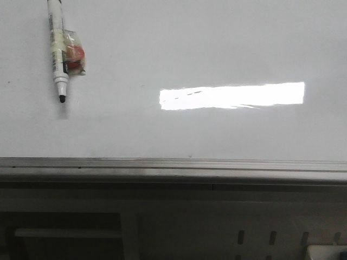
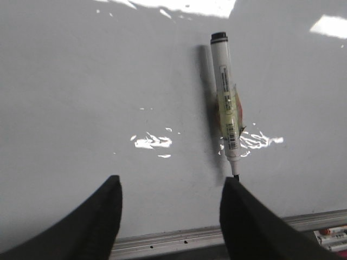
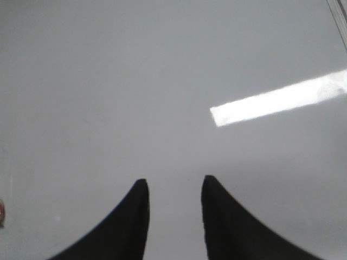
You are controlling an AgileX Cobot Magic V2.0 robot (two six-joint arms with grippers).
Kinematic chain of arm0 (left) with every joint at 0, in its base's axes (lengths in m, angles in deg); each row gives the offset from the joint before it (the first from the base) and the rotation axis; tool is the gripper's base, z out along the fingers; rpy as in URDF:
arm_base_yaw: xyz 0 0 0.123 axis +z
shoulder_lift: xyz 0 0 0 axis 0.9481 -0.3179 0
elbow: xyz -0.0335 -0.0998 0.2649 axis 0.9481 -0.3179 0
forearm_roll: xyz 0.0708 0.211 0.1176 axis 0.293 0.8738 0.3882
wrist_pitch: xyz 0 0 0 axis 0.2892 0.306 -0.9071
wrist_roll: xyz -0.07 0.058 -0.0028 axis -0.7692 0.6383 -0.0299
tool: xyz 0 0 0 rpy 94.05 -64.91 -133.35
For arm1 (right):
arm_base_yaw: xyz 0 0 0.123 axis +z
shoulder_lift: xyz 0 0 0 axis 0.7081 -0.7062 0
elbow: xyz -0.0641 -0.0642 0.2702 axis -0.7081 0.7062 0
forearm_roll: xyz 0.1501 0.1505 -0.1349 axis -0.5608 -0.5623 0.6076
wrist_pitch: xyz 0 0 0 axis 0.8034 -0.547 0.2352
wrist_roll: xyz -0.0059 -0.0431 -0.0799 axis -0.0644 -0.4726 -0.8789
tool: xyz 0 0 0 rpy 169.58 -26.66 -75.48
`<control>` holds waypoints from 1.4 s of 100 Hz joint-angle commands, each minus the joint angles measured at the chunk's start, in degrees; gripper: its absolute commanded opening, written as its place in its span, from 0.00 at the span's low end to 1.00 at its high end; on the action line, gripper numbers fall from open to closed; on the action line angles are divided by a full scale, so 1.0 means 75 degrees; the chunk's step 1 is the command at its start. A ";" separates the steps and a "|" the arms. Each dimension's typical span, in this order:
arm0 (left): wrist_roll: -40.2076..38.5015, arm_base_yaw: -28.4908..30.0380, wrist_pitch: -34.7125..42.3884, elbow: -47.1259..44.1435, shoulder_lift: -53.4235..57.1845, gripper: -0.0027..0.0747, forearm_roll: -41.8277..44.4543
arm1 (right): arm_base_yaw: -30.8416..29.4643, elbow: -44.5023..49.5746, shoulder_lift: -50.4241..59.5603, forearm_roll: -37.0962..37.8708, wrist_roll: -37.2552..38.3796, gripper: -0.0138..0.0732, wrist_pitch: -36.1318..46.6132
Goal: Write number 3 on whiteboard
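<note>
A large glossy white whiteboard (image 1: pixel 162 49) with a grey metal edge strip fills most of the front view, and a bright rectangular light reflection (image 1: pixel 232 96) lies across its middle. Near the board's upper left lies a white marker pen (image 1: pixel 57 51) with a black tip, uncapped, its tip pointing toward the metal edge. A small orange-red object in a clear wrapper (image 1: pixel 75 54) lies under the pen's barrel; it may be tape holding a pad, but the view is too soft to tell.

No drawn number 3 can be made out on the board: the surface shows only faint smudges and a few short dark flecks inside the reflection.

In the left wrist view, the left gripper (image 2: pixel 171 214) hangs over the board with its two black fingers (image 2: pixel 97 227) spread wide and nothing between them. The pen's tip lies just beside the nearer finger; contact cannot be judged. The pen rests on the wrapped object, not flat on the board.

In the right wrist view, the right gripper (image 3: pixel 173 216) sits above bare board, its dark fingers (image 3: pixel 130 222) parted by a narrower gap, holding nothing.
</note>
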 commanded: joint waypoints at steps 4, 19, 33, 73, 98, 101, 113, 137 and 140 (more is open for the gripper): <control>0.0259 -0.0034 -0.0132 0.0892 -0.1189 0.60 -0.0650 | -0.0031 -0.0521 -0.0473 0.0137 -0.0365 0.48 -0.0206; 0.1190 -0.0586 -0.0223 0.1331 -0.2248 0.60 -0.1922 | -0.0031 -0.0521 -0.0518 0.0137 -0.0365 0.48 -0.0471; 0.1462 -0.1309 0.0242 0.1448 -0.3004 0.60 -0.2448 | -0.0031 -0.0521 -0.0518 0.0137 -0.0365 0.48 -0.0491; 0.1448 -0.1854 0.1188 0.1448 -0.4247 0.58 -0.2463 | -0.0031 -0.0521 -0.0518 0.0123 -0.0365 0.48 -0.0501; 0.1400 -0.1854 0.1557 0.1448 -0.4665 0.52 -0.2463 | -0.0031 -0.0521 -0.0518 0.0110 -0.0365 0.48 -0.0577; 0.1400 -0.1854 0.1629 0.1448 -0.4728 0.52 -0.2463 | -0.0031 -0.0521 -0.0518 0.0110 -0.0365 0.48 -0.0640; 0.1400 -0.1854 0.1864 0.1448 -0.4918 0.49 -0.2463 | -0.0031 -0.0521 -0.0518 0.0110 -0.0365 0.48 -0.0767; 0.1400 -0.1854 0.1788 0.1448 -0.5203 0.16 -0.2463 | -0.0031 -0.0521 -0.0518 0.0110 -0.0365 0.47 -0.0778; 0.1400 -0.1854 0.1749 0.1448 -0.5203 0.07 -0.2463 | -0.0031 -0.0521 -0.0518 0.0074 -0.0365 0.47 -0.0778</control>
